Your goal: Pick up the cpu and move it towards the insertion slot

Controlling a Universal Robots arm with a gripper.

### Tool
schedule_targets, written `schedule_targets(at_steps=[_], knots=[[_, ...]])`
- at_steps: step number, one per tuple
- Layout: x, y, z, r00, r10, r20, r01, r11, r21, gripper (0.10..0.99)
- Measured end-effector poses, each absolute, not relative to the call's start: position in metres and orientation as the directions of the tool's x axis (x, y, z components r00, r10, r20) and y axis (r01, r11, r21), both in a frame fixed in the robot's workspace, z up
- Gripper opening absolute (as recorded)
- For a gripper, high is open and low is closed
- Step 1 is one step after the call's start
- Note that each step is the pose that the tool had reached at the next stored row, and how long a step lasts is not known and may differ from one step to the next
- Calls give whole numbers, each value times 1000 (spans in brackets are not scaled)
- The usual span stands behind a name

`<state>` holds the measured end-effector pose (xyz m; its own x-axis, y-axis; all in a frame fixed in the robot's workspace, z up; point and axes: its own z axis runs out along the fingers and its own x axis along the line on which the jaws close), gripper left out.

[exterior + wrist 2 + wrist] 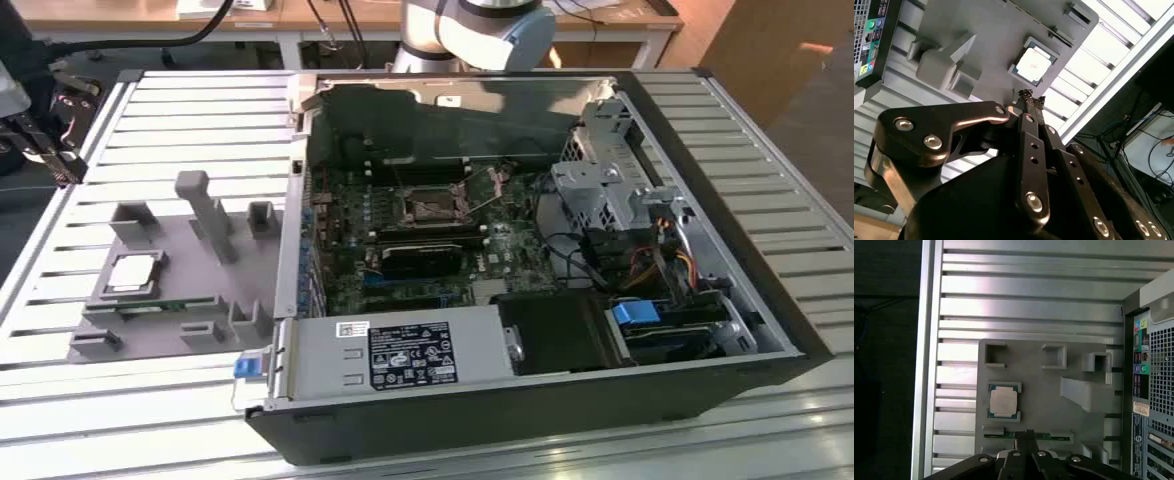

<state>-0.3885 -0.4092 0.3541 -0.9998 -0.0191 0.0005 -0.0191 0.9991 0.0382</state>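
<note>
The cpu [134, 274], a flat square chip with a silvery top, lies in a recess of the grey holder plate [200, 270] at the exterior view's left. It shows in both wrist views [1033, 65] [1004, 401]. My gripper [62, 170] hangs above the table's edge, off to the exterior view's left of the plate and apart from the chip. Its fingertips [1029, 98] [1026, 435] meet, shut with nothing between them. The insertion slot [434, 205], a silver-framed socket with a dark centre, sits on the motherboard inside the open computer case.
The open computer case [747, 300] takes up the middle of the slatted metal table [187, 110]. Upright grey posts [200, 205] rise from the holder plate, and a thin green circuit strip [158, 306] lies beside the chip. A black heatsink block [420, 262] sits near the socket.
</note>
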Motion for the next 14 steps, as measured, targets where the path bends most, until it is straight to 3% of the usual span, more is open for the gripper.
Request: schedule_targets(at_steps=[14], knots=[[-389, -409, 352, -1000, -19, 1, -19, 999, 37, 102]])
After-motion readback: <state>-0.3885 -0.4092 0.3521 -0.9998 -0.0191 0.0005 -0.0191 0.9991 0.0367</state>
